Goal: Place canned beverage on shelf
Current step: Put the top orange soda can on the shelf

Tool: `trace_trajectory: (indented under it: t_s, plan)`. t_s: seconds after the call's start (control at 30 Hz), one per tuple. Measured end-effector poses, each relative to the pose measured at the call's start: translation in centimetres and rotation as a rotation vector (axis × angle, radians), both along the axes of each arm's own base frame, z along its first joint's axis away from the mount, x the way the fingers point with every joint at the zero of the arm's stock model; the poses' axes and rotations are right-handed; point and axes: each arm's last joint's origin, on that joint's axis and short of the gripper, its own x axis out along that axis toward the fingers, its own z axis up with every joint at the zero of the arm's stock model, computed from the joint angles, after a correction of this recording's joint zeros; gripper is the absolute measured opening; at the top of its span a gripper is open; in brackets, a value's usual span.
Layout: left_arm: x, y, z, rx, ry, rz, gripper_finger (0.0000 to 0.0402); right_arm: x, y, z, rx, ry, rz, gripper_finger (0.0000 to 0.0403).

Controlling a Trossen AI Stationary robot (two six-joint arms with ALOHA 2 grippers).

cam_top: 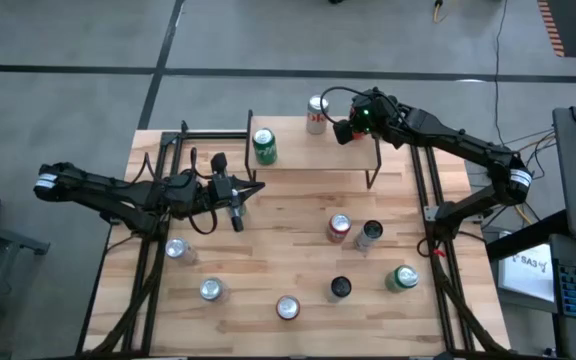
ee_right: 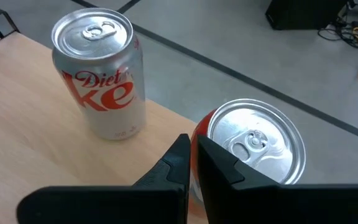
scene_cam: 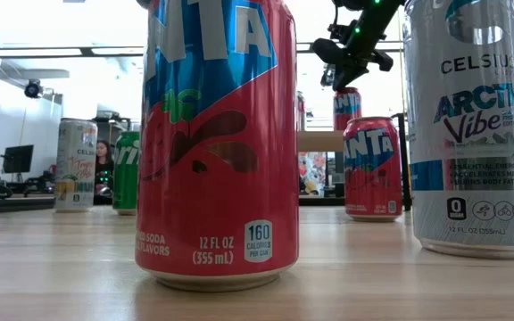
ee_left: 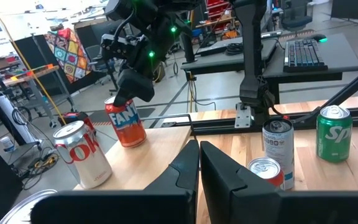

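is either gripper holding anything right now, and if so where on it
Nothing is held. The right gripper is shut and empty above the orange Fanta can on the shelf; the left gripper is shut and empty over the table.

Both grippers closed: left gripper [cam_top: 236, 219], right gripper [cam_top: 342, 131].

Both arms are built of matte black, rounded tubular links. The left arm [cam_top: 118, 195] carries a white band with dark markings near its outer end; the right arm [cam_top: 458, 145] carries a matching white band at its elbow joint. A green indicator light glows on the right arm's wrist housing. Thin black cables loop beside both wrists. Each arm's gripper has two flat, angular black fingers [ee_left: 219, 174] with squared, matte faces.
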Motion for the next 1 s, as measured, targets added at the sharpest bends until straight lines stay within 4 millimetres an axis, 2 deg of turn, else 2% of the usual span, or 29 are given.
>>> trace_trajectory:
  t_s: [0.3,0.63,1.0]
  plan:
    - [0.0,0.0,0.0,0.000,-0.001,0.000,0.0000,0.2,-0.2,0.7,-0.041,-0.068,0.000,0.0017]
    - [0.0,0.0,0.0,0.006,0.001,0.000,0.0000,1.2,-1.2,-0.3,-0.046,-0.045,-0.001,0.0017]
    - [0.0,0.0,0.0,0.007,0.002,0.000,0.0000,1.0,-1.6,-0.5,-0.059,-0.025,-0.037,0.0017]
